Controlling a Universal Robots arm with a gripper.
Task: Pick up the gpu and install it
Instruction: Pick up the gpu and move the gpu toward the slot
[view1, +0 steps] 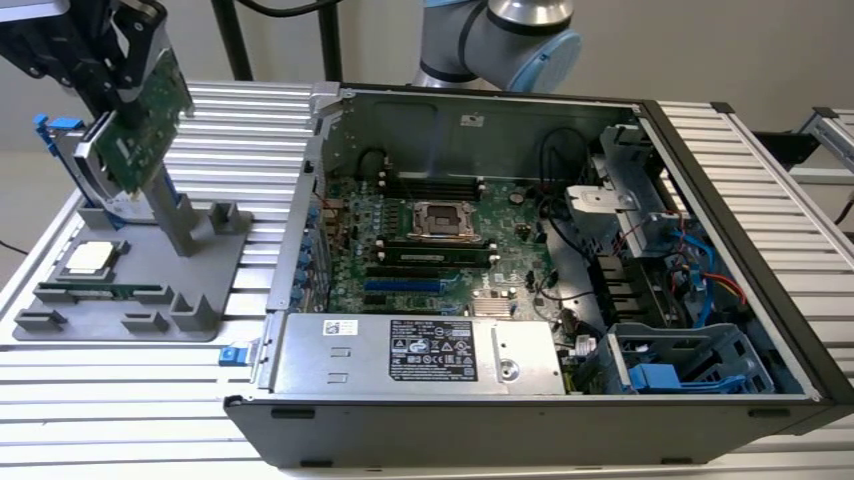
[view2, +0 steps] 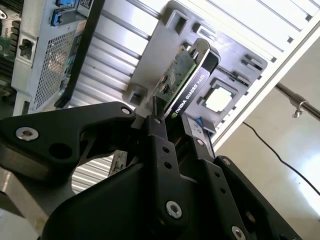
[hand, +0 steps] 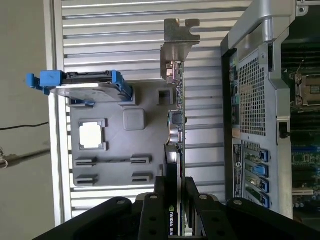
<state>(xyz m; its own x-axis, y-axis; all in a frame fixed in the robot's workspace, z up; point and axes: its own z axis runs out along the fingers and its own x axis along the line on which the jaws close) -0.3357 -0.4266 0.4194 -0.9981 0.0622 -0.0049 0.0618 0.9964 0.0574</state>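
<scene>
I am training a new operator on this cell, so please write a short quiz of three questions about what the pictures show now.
1. True or false: the gpu lies flat on the grey parts tray.
2. Which part rests in the tray's square recess? A) the CPU chip B) a fan C) a battery
3. In the exterior view, on which side of the open computer case is the gripper?
Key:
1. False: the gripper grips it, and it stands on edge over the tray.
2. A.
3. The exterior view's left.
</scene>
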